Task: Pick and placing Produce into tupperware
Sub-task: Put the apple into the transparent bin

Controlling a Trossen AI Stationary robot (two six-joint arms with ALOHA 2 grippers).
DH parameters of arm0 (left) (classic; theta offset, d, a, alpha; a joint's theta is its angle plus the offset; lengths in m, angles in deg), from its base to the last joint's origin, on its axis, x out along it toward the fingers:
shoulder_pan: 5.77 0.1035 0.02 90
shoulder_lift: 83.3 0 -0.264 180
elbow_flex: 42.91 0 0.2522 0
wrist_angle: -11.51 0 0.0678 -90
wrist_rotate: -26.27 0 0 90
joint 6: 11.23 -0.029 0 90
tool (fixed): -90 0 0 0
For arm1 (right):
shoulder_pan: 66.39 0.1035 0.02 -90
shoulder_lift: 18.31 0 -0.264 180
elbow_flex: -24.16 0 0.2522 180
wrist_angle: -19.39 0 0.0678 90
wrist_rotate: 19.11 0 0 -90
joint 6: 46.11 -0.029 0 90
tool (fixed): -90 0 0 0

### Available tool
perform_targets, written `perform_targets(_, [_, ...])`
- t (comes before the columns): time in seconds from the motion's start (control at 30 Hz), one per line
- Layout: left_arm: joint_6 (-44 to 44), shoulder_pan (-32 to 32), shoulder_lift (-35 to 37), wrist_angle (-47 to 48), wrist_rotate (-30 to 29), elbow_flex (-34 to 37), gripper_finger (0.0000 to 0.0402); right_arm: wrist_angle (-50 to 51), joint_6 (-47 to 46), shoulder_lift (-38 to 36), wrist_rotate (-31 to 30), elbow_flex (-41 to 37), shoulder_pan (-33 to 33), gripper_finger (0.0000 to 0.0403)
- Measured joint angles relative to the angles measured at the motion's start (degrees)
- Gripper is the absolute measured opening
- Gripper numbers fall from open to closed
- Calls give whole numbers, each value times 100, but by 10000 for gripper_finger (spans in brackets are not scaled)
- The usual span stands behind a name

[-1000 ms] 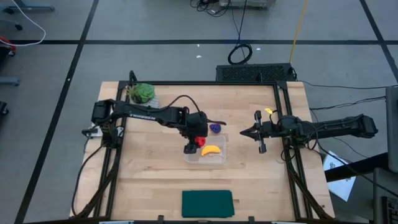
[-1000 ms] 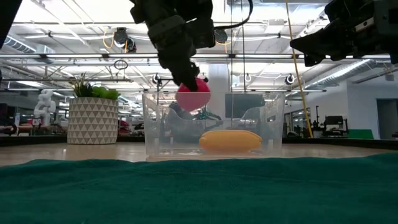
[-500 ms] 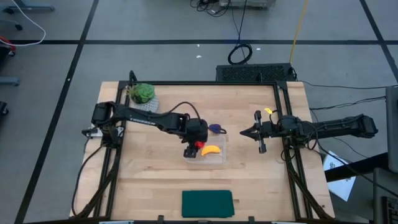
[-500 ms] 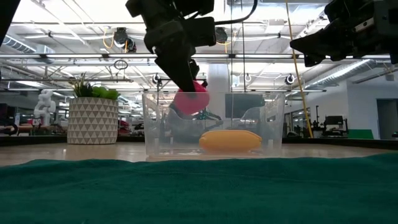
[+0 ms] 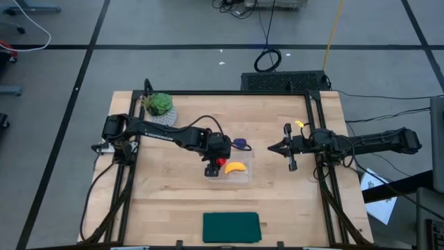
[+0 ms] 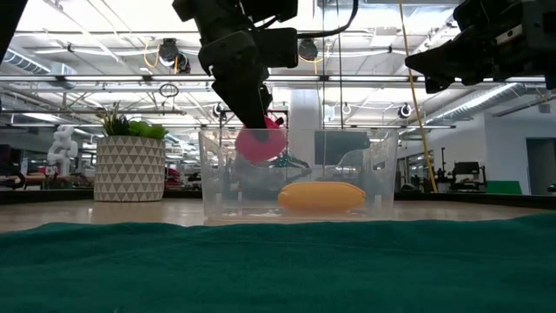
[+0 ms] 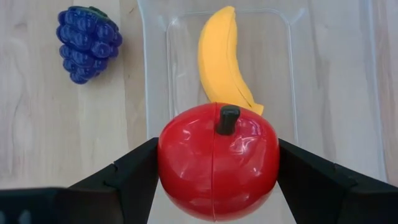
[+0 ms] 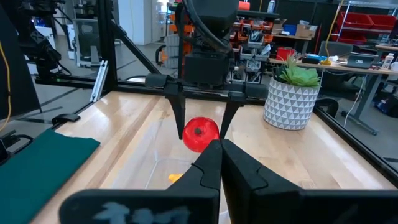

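My left gripper [image 5: 216, 167] grips the round red fruit [image 7: 217, 162], held above the left end of the clear tupperware [image 5: 244, 176]. The fruit [image 6: 261, 142] hangs about level with the tupperware's rim [image 6: 382, 132]. The yellow banana [image 7: 221, 62] lies on the tupperware's floor. The dark purple lumpy piece [image 7: 87, 43] rests on the table just beyond the tupperware's far side. My right gripper [image 5: 270, 147] waits shut at the table's right, off the table top. My left gripper pinches the red fruit by its two opposite sides [image 7: 163, 163] between the two fingers [image 7: 134, 177]. The fingers come from above, slanting down. The fruit is lifted clear with its dark stem [image 7: 227, 118] up, over the banana's near tip.
A green plant in a white patterned pot [image 5: 159, 105] stands at the far left corner. A dark green flat mat [image 5: 231, 227] lies at the near edge. Bare wood lies to the left and right of the tupperware.
My left gripper has carried the red fruit a little toward the table's near edge and slightly down, and it now sits lower against the tupperware's rim. The hold has stayed the same.
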Motion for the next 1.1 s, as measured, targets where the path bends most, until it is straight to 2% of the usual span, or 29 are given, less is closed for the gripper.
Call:
perform_targets(0.33, [-103,-91,-379,0,9,-3,285,-28,-35,39,0,0,0,0])
perform_targets(1.1, [-454,-94,-681,-58,217,0,285,-229,-21,340,0,2,0,0])
